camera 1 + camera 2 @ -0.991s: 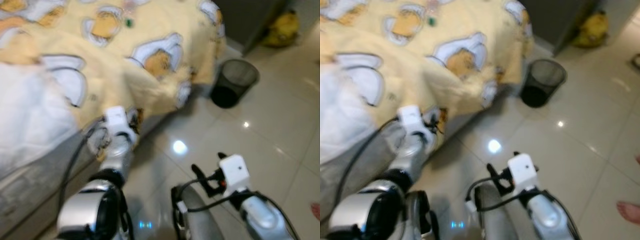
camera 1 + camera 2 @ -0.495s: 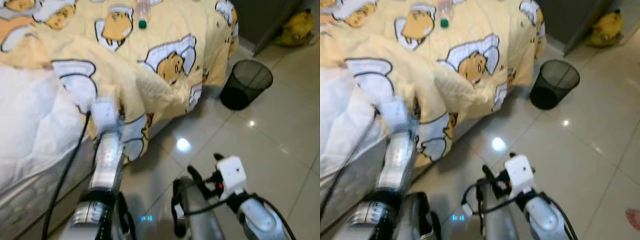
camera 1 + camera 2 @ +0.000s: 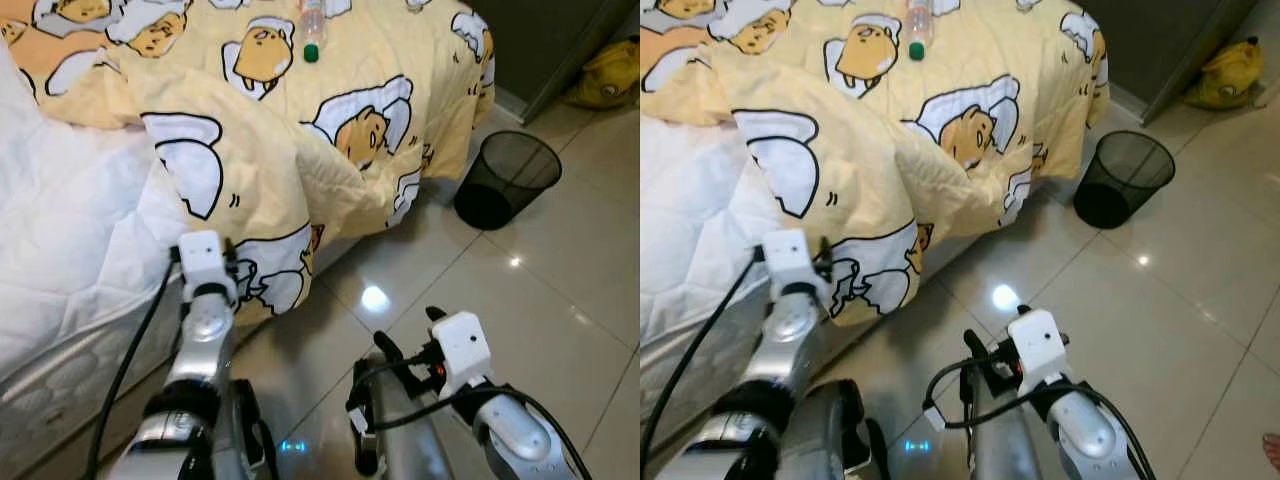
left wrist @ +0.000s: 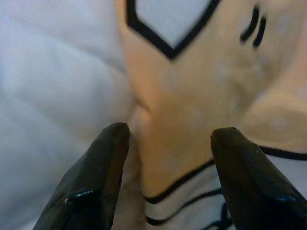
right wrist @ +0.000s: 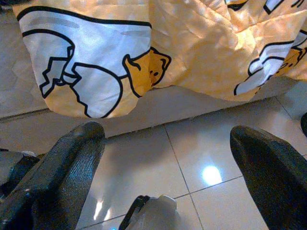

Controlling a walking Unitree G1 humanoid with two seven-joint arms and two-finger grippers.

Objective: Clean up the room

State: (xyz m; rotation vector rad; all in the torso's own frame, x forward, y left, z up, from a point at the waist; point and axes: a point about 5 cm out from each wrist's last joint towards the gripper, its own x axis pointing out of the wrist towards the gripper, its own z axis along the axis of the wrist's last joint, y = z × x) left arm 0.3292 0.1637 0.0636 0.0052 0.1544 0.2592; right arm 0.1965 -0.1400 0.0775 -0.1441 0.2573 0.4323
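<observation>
Blanket [image 3: 300, 150] hangs crumpled off the bed [image 3: 70, 260]; the left gripper [image 4: 165, 143], fingers apart, straddles its hem. Closing too shallow could pinch the sheet instead, or tugging could roll the bottle [image 3: 313, 25] off. The right gripper [image 5: 168, 167] idles, fingers spread.

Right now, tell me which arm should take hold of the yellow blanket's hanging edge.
Left. The left gripper is open right at the blanket, its fingers either side of the fold at the mattress edge. The right gripper hangs open and low over the floor tiles, away from the bed.
</observation>
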